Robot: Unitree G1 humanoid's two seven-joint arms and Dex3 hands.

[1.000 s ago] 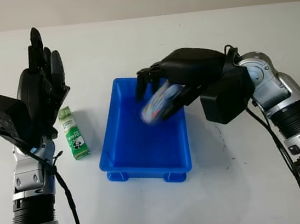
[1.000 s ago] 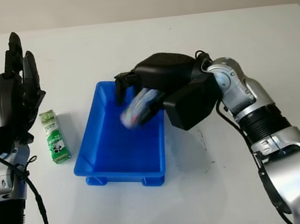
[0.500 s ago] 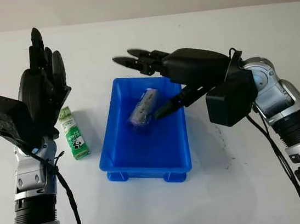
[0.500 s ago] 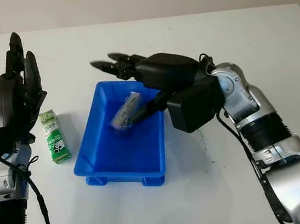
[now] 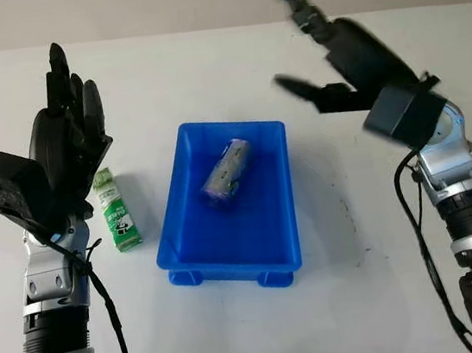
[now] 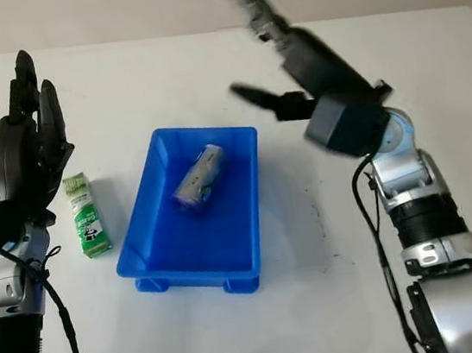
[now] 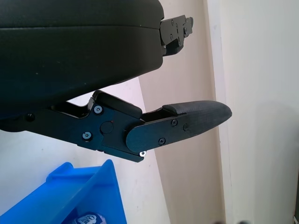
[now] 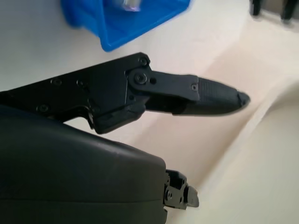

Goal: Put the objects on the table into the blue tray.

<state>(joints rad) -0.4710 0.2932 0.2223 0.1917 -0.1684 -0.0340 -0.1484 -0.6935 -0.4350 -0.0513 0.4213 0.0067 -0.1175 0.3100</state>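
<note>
While the blue tray [image 5: 277, 254] sits near the middle of the white table [image 5: 239, 333], it holds one thing: a small cylindrical packet [image 5: 226, 172] in a shiny, crinkled wrapper, lying on its side in the far half of the tray, tilted across the floor with one end toward the back wall. Its wrapper shows pale and purplish patches; any print on it is too small to read. The tray is a rectangular moulded plastic bin with smooth sloping walls, a rolled rim and short feet along its near edge.

On the table just to the left of the tray, apart from it, lies a small green and white carton [image 5: 115, 211], a slim box on its side with its long axis running roughly toward the robot. It carries dark writing on a white band and a small picture, but the words cannot be made out.

The left hand [image 5: 70, 142] is raised upright above the table at the left, just beside the carton, open and holding nothing. The right hand [image 6: 290, 56] is lifted high over the far right of the table, beyond the tray's back corner, open with nothing in it.
</note>
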